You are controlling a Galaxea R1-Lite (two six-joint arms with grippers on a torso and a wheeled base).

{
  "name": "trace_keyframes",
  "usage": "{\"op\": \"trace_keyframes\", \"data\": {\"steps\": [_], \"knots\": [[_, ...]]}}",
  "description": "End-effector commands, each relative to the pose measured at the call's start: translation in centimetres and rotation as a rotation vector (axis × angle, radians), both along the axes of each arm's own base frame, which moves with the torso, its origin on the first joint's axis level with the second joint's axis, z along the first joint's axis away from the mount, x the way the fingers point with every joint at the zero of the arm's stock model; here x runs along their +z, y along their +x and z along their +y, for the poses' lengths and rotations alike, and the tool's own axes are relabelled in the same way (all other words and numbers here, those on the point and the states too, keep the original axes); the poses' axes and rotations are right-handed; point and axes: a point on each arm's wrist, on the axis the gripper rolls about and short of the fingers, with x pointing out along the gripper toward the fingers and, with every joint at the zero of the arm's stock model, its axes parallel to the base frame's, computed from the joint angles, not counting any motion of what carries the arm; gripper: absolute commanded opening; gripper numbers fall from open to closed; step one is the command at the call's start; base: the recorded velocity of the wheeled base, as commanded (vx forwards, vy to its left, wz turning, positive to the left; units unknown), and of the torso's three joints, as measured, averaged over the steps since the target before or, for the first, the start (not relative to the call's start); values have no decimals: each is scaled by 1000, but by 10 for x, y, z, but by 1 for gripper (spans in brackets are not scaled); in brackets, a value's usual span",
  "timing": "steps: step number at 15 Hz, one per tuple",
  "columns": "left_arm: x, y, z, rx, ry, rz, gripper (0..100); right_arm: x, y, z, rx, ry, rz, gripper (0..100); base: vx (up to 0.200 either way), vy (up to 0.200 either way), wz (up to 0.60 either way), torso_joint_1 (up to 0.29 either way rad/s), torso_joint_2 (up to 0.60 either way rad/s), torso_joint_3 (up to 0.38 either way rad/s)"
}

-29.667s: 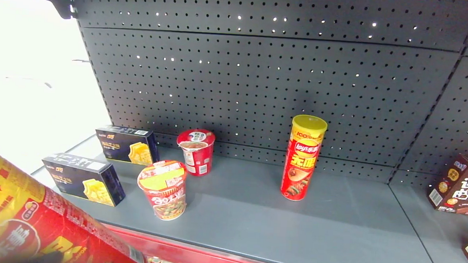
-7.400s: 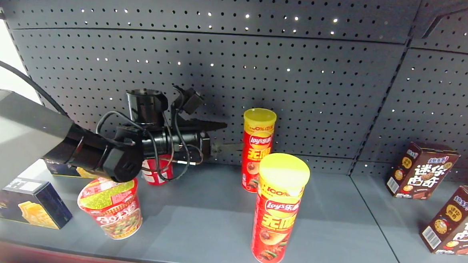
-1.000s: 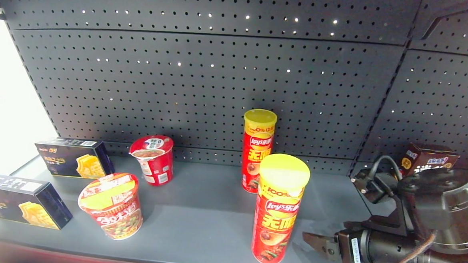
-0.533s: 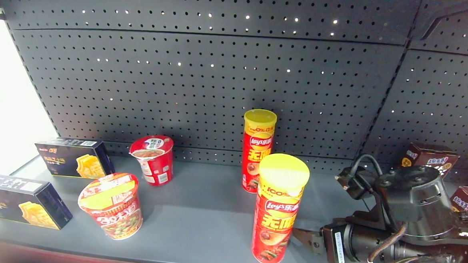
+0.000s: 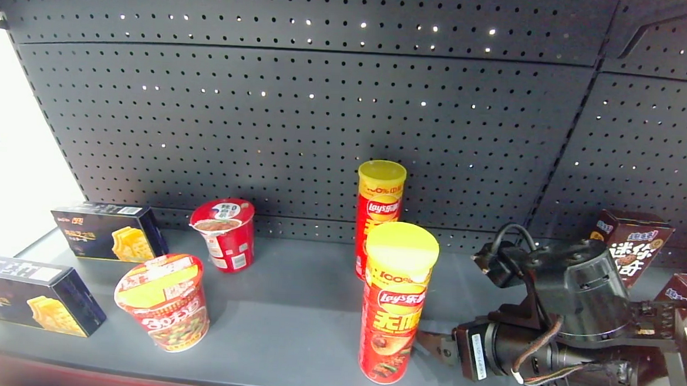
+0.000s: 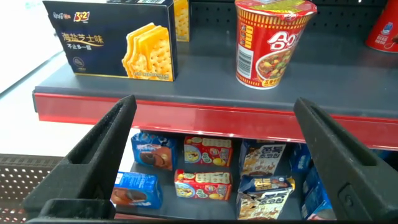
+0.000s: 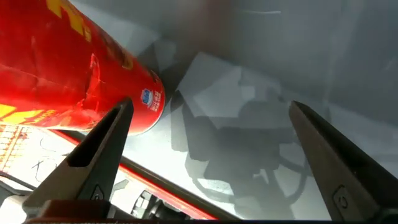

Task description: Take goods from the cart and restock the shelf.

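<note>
Two red chip cans with yellow lids stand on the grey shelf. The front can is near the shelf's front edge, the back can by the pegboard. My right gripper lies low on the shelf against the front can's lower right side. In the right wrist view the right gripper is open, one finger beside the front can near its base. My left gripper is open below the shelf's red front edge, holding nothing.
Two cup noodles and two dark cracker boxes fill the shelf's left. Brown snack boxes stand at the right behind my right arm. A lower shelf holds several packs. Bare shelf lies between the cups and cans.
My right arm has slid left along the shelf, and the front chip can has shifted a little to the left with it. The other goods stayed put.
</note>
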Motion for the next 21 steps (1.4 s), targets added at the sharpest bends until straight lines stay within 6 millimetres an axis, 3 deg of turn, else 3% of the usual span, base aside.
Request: {"op": "trace_keyframes", "data": {"steps": [1,21], "knots": [[0,0,0,1,0,1,100,-2,1,-1,-7,-5,4,100,0,0,0,0,0,0],[0,0,0,1,0,1,100,-1,10,11,2,7,-8,100,0,0,0,0,0,0]]}}
